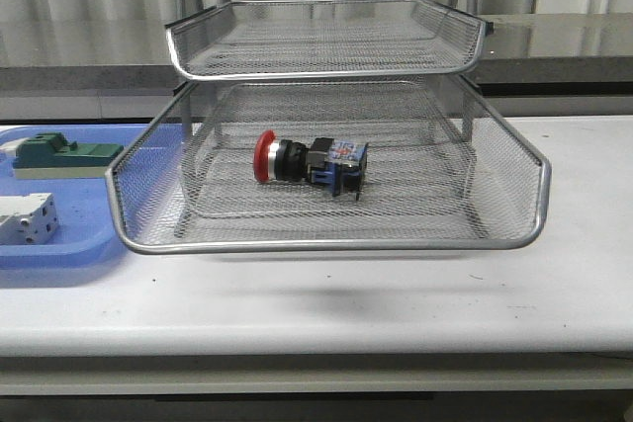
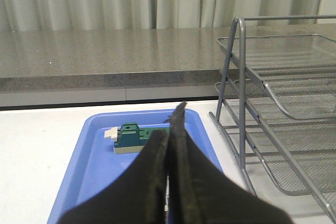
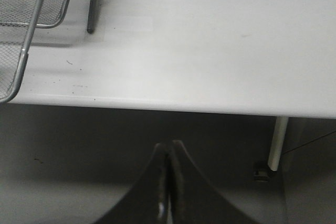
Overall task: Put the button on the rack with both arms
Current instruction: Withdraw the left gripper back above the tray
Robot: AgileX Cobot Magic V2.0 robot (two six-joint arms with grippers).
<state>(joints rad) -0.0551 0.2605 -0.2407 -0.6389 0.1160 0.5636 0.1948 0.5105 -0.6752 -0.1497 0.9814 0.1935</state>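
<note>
Our left gripper [image 2: 169,145] has its black fingers pressed flat together with nothing between them, and it sits back over the flat blue plastic tray [image 2: 94,161], where a green block on a cream base [image 2: 128,137] lies just ahead of the tips. Our right gripper [image 3: 169,153] is likewise closed and empty, hanging off the near edge of the white table [image 3: 210,40], with only a corner of the wire mesh in its view.

Moving outward, the silver wire-mesh letter-tray rack [image 1: 336,241] stands mid-table with one tray pulled forward. The red-capped push-button with black collar and blue-black body [image 1: 309,161] lies on its side on that tray's mesh, cap pointing to our left. A white block [image 1: 25,219] also rests in the blue tray.

We judge the placement done. The remaining risk is the extended tray: if either arm swings inward and knocks its rim, the round-capped button may roll across the mesh. Pushing the tray back too sharply might slide it against the rear wall.
</note>
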